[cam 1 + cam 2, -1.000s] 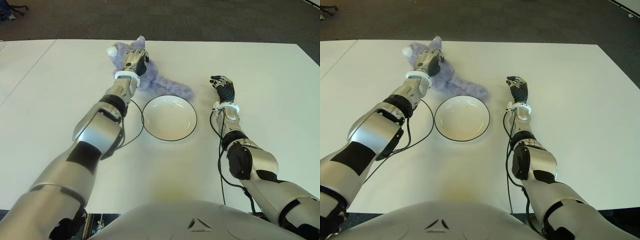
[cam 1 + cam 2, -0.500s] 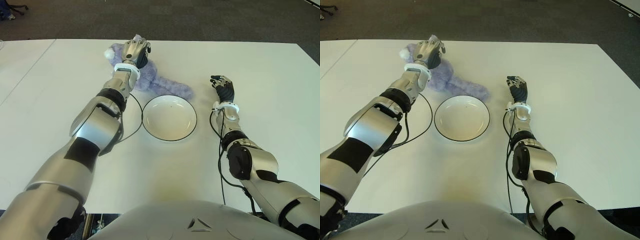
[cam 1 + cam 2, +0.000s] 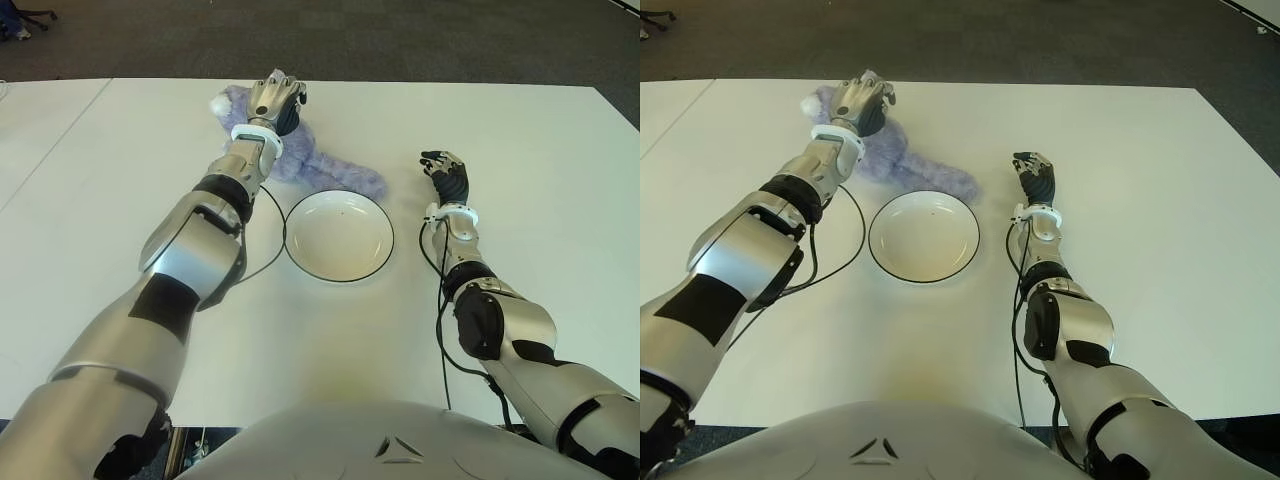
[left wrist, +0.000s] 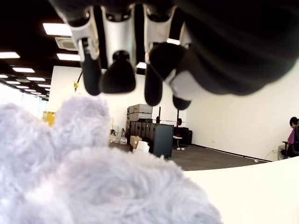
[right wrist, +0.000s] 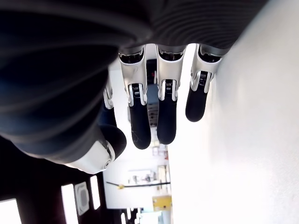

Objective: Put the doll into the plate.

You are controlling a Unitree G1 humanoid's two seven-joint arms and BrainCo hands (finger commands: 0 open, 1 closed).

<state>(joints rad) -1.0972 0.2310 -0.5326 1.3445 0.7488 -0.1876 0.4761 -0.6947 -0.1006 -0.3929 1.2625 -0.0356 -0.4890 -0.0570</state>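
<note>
Your fluffy lilac plush doll (image 3: 300, 160) lies on the white worktop (image 3: 520, 130), just behind the empty white black-rimmed plate (image 3: 339, 236). Your left hand (image 3: 275, 100) hovers over its head, fingers loosely curled, gripping nothing. Your right hand (image 3: 447, 172) shows right of the plate, relaxed, empty.

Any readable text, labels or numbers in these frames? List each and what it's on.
None readable.
Doll, plate and table: no print, label or number.
Left robot hand over the doll, right robot hand right of the plate: no markings visible.
Boxes in the room behind, left wrist view: too small to read.
</note>
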